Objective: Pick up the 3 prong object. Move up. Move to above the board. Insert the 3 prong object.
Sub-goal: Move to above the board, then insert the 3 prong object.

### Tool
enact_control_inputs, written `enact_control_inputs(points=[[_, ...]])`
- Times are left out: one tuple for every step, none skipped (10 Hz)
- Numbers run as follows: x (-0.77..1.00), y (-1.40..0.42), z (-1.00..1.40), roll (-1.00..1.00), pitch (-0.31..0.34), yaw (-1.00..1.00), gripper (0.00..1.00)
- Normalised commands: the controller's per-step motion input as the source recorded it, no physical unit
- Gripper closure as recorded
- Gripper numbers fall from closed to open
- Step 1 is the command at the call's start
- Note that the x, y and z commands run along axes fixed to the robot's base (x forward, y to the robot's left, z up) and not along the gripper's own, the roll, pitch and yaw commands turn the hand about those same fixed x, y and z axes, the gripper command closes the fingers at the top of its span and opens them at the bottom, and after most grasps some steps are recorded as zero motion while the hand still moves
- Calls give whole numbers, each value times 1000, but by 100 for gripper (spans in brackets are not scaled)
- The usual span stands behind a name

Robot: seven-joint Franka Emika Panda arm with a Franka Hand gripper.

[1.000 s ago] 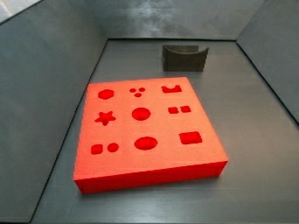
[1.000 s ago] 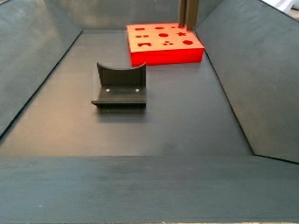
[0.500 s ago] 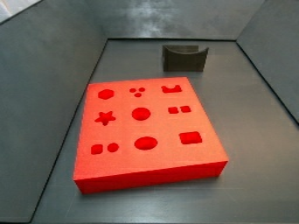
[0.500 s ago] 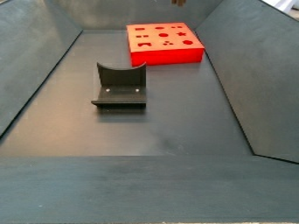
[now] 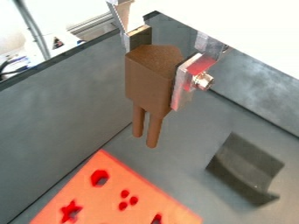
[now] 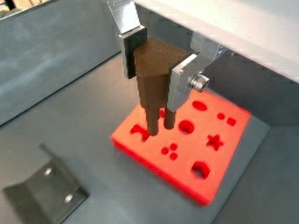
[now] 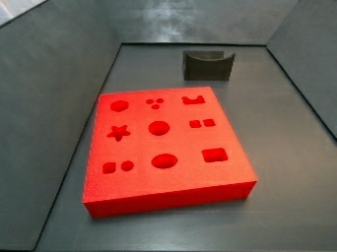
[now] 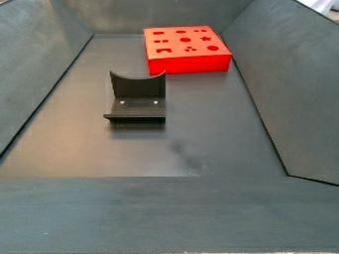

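In both wrist views my gripper (image 5: 160, 66) (image 6: 158, 70) is shut on the 3 prong object (image 5: 149, 87) (image 6: 149, 87), a brown wood-coloured block with thin prongs hanging down. It hangs high in the air. The red board (image 6: 198, 149) with its cut-out holes lies below the prongs in one wrist view; in the other only a corner of it (image 5: 87, 197) shows beneath. Both side views show the board (image 7: 165, 148) (image 8: 185, 50) on the floor. The gripper and the piece are out of view in both side views.
The dark fixture (image 7: 208, 65) (image 8: 135, 97) stands on the grey floor apart from the board; it also shows in both wrist views (image 5: 247, 166) (image 6: 47, 188). Sloping grey walls (image 8: 40, 60) enclose the floor.
In a side view the tip of the held piece showed over the board's far edge one second ago, shrank, and is now gone upward out of the frame.
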Motion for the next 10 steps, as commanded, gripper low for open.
enact_control_inputs(points=[[117,-1000,231,-5,106,7,100],[136,-1000,237,15,118,10,100],[142,-783,187,11,125,9,100],[120,-391,99,17,130,6,100],[93,-198,57,23,115,9,100],[-6,0,-20,0,0,0,100],[-34,0,-77,0,0,0,100],[-14,0,-117,0,0,0,100],[0,0,-49,0,-3,0,100],[-9,0,-166,0,-29,0,100]])
